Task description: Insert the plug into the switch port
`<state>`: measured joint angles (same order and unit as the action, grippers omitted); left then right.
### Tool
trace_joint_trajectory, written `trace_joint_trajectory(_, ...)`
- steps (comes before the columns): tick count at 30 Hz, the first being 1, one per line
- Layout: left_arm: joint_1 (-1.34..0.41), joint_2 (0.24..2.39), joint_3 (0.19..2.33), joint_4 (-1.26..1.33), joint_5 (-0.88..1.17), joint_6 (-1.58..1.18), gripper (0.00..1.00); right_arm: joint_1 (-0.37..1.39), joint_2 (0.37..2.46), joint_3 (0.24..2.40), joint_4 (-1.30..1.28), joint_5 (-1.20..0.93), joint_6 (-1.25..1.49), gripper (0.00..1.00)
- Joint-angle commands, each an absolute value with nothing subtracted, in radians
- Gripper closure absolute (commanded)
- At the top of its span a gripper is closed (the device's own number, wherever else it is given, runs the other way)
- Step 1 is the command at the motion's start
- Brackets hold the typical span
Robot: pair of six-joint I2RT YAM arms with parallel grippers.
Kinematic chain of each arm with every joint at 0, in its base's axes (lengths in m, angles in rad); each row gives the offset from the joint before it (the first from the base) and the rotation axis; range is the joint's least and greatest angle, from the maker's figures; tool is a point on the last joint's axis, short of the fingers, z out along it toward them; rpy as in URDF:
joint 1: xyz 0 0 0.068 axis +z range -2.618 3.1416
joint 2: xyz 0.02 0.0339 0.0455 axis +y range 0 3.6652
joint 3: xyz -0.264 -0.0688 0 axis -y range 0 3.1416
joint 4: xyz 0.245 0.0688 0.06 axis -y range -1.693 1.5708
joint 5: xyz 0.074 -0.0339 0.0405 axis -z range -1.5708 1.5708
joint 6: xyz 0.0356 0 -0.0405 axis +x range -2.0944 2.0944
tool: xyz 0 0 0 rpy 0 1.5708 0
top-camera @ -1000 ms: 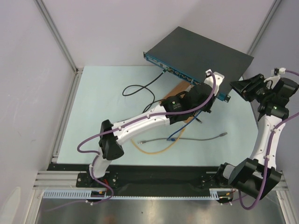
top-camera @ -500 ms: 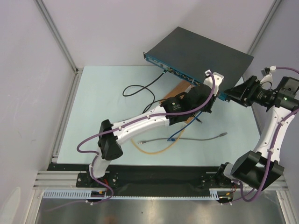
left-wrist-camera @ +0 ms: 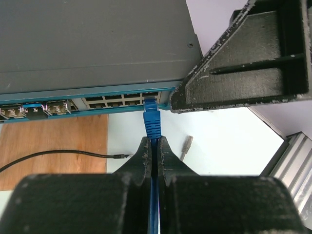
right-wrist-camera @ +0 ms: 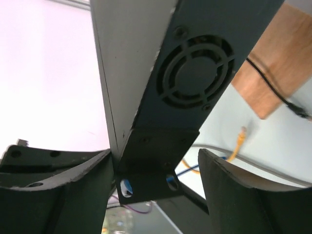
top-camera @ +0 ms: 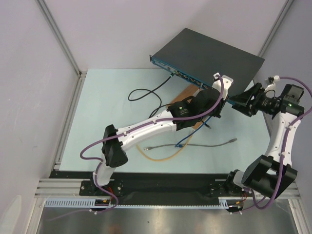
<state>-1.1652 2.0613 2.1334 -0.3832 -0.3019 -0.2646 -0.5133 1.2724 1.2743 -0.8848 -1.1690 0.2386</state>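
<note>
Bright even overhead light, soft shadows, wrist views perhaps overexposed, near jaws blurred

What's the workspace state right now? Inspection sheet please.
Surface: pale blue mat, flat.
Job's things: switch angled at the far edge; blue plug tip at one of its port mouths, seating cannot be told.
Clutter: wooden board in front of the switch.
Grippers: left pincer shut on the blue plug; right pincer open, straddling the switch's side corner.
Cables: black cable running to the switch front; grey cable and orange cable loose on the mat.
Surroundings: grey walls; metal frame rails around the table.
</note>
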Motion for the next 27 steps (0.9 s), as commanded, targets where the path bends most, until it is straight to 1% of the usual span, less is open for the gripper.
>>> trace_joint_trajectory(1, -1.129, 2.066, 2.128, -0.175, -0.265, -0.296, 1.00, -0.503, 1.275, 1.244, -0.720, -1.219, 0.394, 0.27)
trace_joint_trajectory(5, -1.129, 2.068, 2.126, -0.169, -0.258, -0.291, 1.00, -0.497, 1.269, 1.213, -0.600, -1.249, 0.508, 0.25)
trace_joint_trajectory(9, -1.129, 2.068, 2.123, -0.169, -0.252, -0.293, 1.00, -0.494, 1.276, 1.207, -0.534, -1.250, 0.560, 0.19)
trace_joint_trajectory(14, -1.129, 2.068, 2.121, -0.169, -0.250, -0.296, 1.00, -0.497, 1.290, 1.212, -0.552, -1.209, 0.522, 0.20)
trace_joint_trajectory(16, -1.129, 2.069, 2.123, -0.164, -0.250, -0.293, 1.00, -0.494, 1.289, 1.212, -0.560, -1.183, 0.509, 0.24)
trace_joint_trajectory(17, -1.129, 2.069, 2.123, -0.164, -0.250, -0.291, 1.00, -0.488, 1.287, 1.210, -0.558, -1.163, 0.511, 0.28)
trace_joint_trajectory(18, -1.129, 2.071, 2.123, -0.161, -0.247, -0.291, 1.00, -0.483, 1.282, 1.207, -0.555, -1.152, 0.512, 0.42)
trace_joint_trajectory(20, -1.129, 2.072, 2.125, -0.160, -0.245, -0.291, 1.00, -0.463, 1.275, 1.204, -0.539, -1.117, 0.523, 0.61)
trace_joint_trajectory(21, -1.129, 2.075, 2.128, -0.160, -0.244, -0.290, 1.00, -0.456, 1.263, 1.198, -0.532, -1.105, 0.531, 0.79)
trace_joint_trajectory(22, -1.131, 2.075, 2.128, -0.158, -0.241, -0.291, 1.00, -0.436, 1.258, 1.193, -0.516, -1.095, 0.537, 0.87)
trace_joint_trajectory(24, -1.132, 2.079, 2.134, -0.153, -0.242, -0.288, 1.00, -0.413, 1.246, 1.187, -0.506, -1.072, 0.543, 1.00)
trace_joint_trajectory(27, -1.134, 2.094, 2.166, -0.155, -0.256, -0.285, 1.00, -0.370, 1.224, 1.175, -0.494, -1.051, 0.551, 1.00)
